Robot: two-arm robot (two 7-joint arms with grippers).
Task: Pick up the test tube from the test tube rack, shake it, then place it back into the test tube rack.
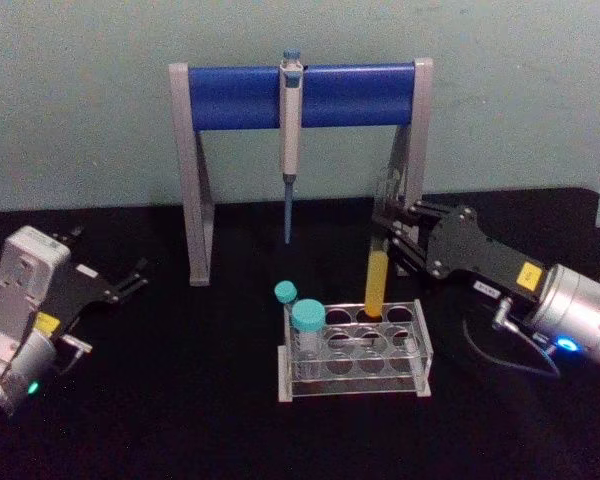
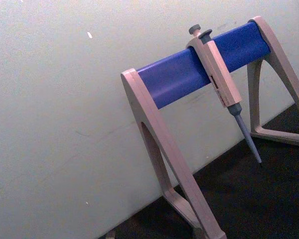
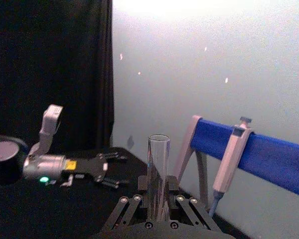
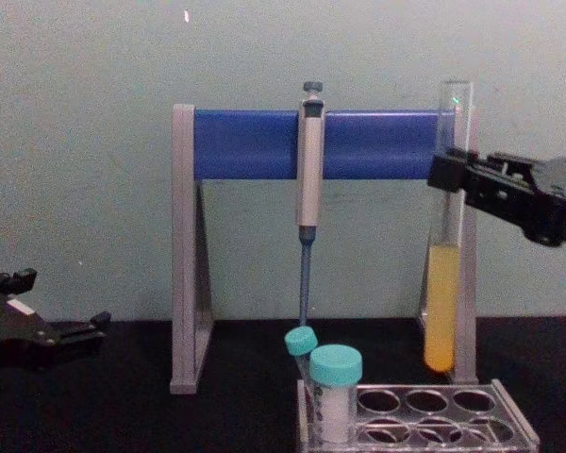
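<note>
The test tube [image 1: 377, 280], long clear glass with yellow liquid in its lower part, hangs upright over the back row of the test tube rack [image 1: 356, 388]. In the chest view the test tube's [image 4: 442, 302] round bottom sits just above the rack's [image 4: 515, 432] top plate. My right gripper [image 1: 392, 236] reaches in from the right and is shut on the tube's upper part. The right wrist view shows the test tube's [image 3: 158, 164] open mouth rising between the fingers. Far from the rack, my left gripper [image 1: 130, 280] rests open at the table's left.
Two teal-capped tubes [image 1: 307, 322] stand in the rack's left end. Behind the rack is the grey-and-blue pipette stand [image 1: 230, 97] with a pipette [image 1: 291, 130] hanging from its bar. A pale wall closes the back. Black tabletop lies to the left and in front.
</note>
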